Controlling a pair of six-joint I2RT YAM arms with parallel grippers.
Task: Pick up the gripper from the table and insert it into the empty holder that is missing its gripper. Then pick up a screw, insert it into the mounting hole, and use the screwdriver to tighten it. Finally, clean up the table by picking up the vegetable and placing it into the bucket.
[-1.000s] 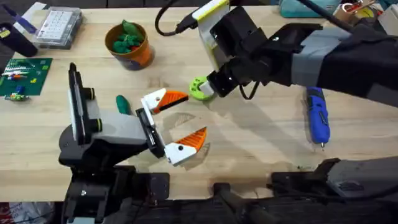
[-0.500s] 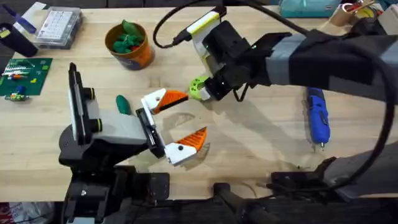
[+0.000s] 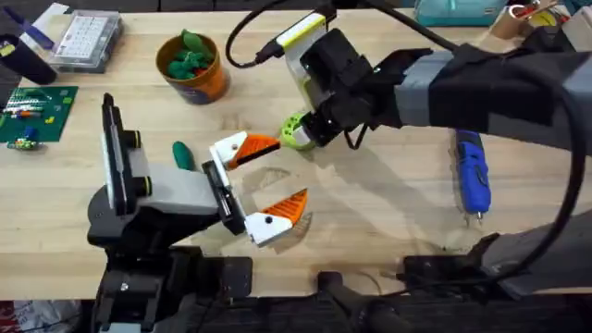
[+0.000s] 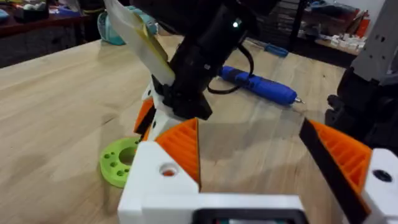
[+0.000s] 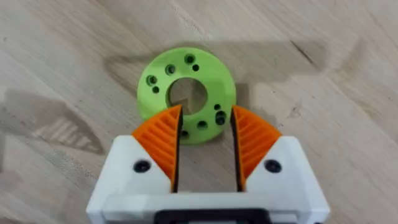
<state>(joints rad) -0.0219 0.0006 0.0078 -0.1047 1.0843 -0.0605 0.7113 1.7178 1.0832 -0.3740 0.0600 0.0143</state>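
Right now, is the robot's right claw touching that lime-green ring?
Cannot tell. The right wrist view shows the right gripper's open fingertips overlapping the lime-green ring's rim, hiding any contact or gap.

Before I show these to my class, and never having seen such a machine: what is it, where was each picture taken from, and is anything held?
Two robot arms at a wooden table. One picture looks down from above; the others come from a camera on each wrist. The right gripper, open, hovers at a green ring; the left gripper, open too, holds nothing. Also lying there: a blue screwdriver, an orange pot and a small dark green toy.
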